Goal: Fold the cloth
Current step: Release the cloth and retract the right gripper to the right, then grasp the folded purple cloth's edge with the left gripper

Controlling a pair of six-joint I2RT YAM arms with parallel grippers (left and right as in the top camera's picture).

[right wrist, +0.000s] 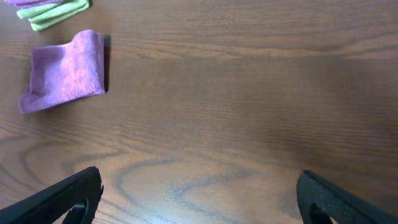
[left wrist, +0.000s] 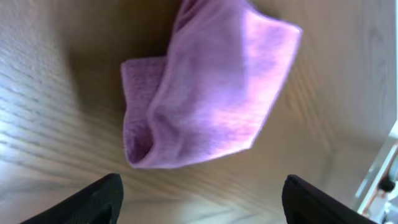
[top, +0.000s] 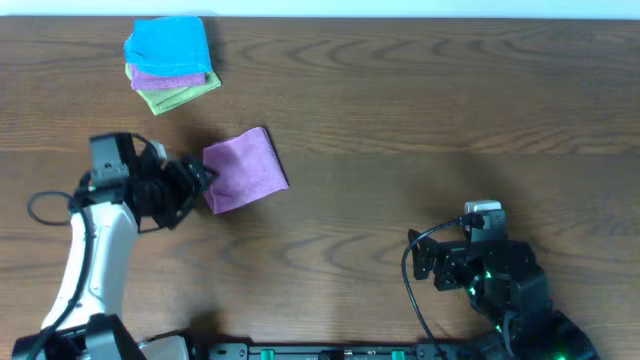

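The lilac microfibre cloth (top: 245, 168) is lying folded on the wooden tabletop (top: 400, 120), left of centre. It is looking soft, light and limp, so a pinch through its layered edge seems best. The left end effector (left wrist: 202, 202) is hovering just beside it, fingers apart and empty. The right end effector (right wrist: 199, 202) is also standing with fingers spread, well apart from the cloth.

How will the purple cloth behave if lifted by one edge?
The cloth would probably droop and unfold, since its folded layers lie loose and curled. It looks soft and light, so a push would likely bunch it, not slide it.
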